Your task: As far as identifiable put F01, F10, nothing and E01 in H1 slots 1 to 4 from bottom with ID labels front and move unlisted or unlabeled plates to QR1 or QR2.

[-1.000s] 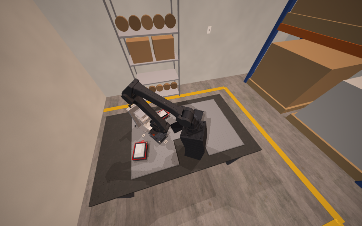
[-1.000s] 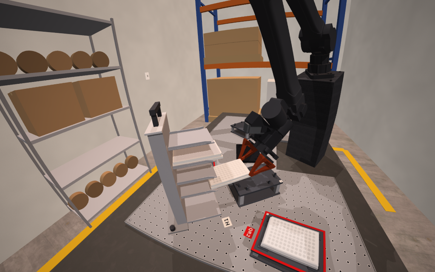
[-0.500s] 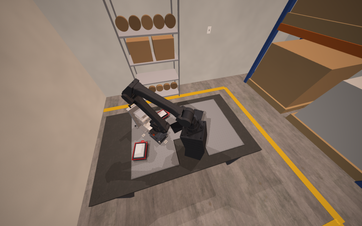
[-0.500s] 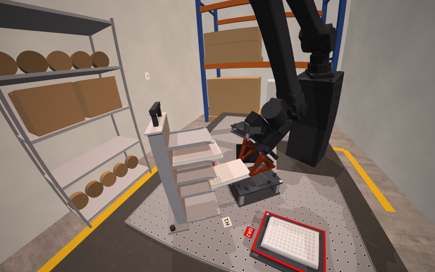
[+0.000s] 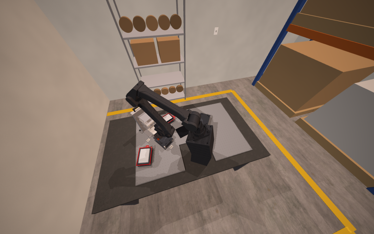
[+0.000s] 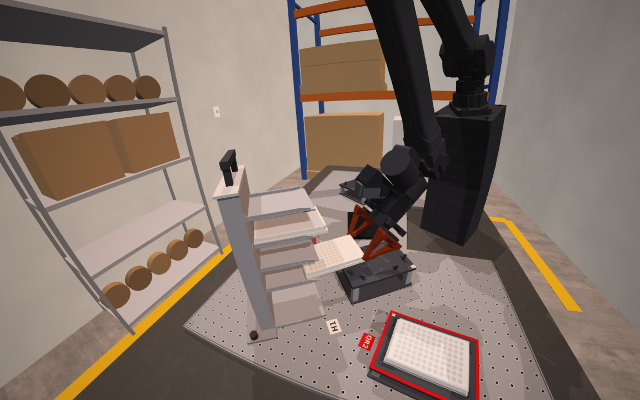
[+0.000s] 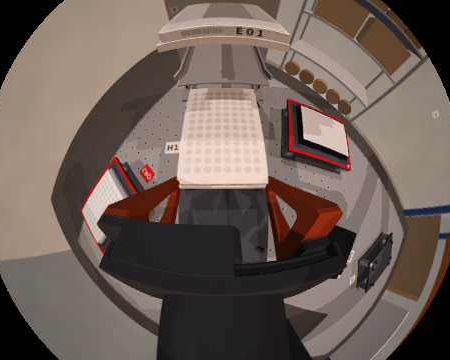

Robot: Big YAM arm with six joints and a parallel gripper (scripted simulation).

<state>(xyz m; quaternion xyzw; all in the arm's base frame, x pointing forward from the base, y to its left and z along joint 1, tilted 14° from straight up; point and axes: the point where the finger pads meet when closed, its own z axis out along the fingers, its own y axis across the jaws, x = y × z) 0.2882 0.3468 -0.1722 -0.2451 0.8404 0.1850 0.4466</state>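
Gripping the held plate [image 7: 221, 140] at its near end, the gripper [image 7: 223, 192] has its red fingers spread wide, one against each long side at the near corners. The plate fills the whole gap between them.

- Held plate: white, wells up, level across its width and sloping slightly down towards the hotel in the exterior view. Its far end is under the shelves of hotel H1 [image 6: 235, 233] and its near half sticks out in front. It enters below the shelf that carries the E01 plate [image 7: 221, 36]. Which of the middle slots this is cannot be told for certain.
- The near short end faces the wrist camera edge-on. No label can be read on it.
- E01 plate: in the upper occupied slot with its label at the front, readable in the wrist view. Its front edge projects a little past the shelf lip.
- Room: the held plate hangs above a dark nest block [image 6: 376, 280] just in front of the hotel, apart from it. The lowest shelves of the hotel show bare. The arm's wrist comes in from the pedestal side, over the block.
- QR2 nest [image 6: 379, 343]: red-framed, near the front of the desk [image 6: 312, 358], holding a white plate [image 6: 431, 355] that lies flat inside the frame.
- A second red-framed nest [image 7: 288, 130], to the right of the hotel in the wrist view, also holds a plate [image 7: 321, 130].
- Deck label H1 [image 6: 333, 326] lies at the foot of the hotel.
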